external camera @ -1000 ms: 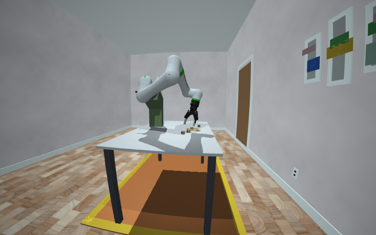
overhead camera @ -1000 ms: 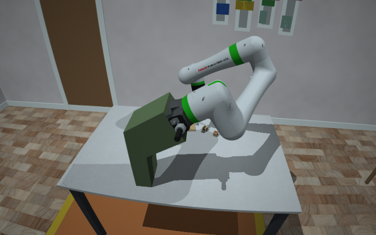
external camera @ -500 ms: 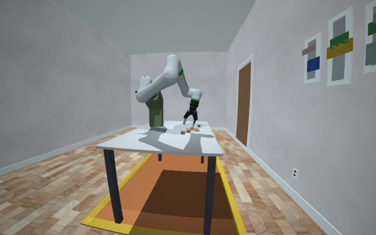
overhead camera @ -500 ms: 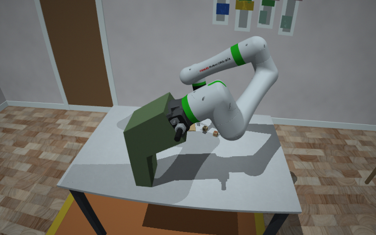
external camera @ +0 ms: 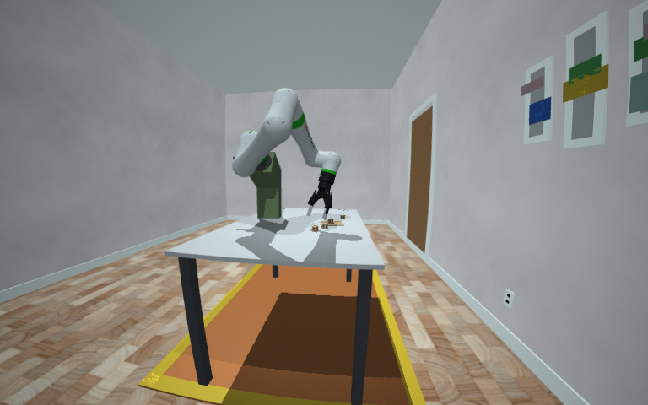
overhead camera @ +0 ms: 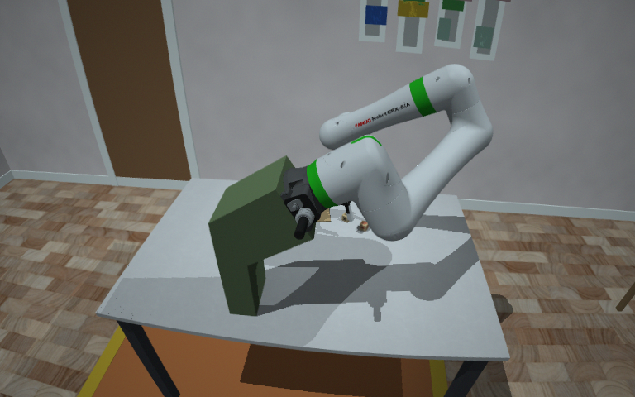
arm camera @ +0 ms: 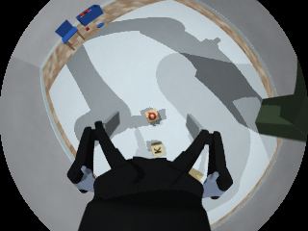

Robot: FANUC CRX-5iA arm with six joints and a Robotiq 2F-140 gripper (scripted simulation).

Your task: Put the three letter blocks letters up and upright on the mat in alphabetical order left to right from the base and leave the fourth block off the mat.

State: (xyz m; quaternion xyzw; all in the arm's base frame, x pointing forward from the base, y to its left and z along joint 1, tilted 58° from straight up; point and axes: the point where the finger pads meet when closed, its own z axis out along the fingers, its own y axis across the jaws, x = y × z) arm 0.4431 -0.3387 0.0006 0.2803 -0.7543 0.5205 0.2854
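My gripper (arm camera: 152, 118) is open and empty, hovering above the table. In the wrist view a wooden block with a red mark on top (arm camera: 152, 115) lies on the table between the fingertips, well below them. A second block with a dark mark on top (arm camera: 156, 149) lies closer to the gripper body. A corner of the tan mat (arm camera: 198, 172) shows beside the right finger. In the exterior view the gripper (external camera: 319, 204) hangs over several small blocks (external camera: 325, 224) and the mat (external camera: 336, 222). In the top view two blocks (overhead camera: 362, 226) (overhead camera: 345, 217) peek out behind the arm. The letters are too small to read.
The green robot pedestal (overhead camera: 248, 234) stands on the table at the near left. The pedestal and the arm's base hide most of the mat in the top view. The table's far edge (arm camera: 61, 58) is ahead in the wrist view.
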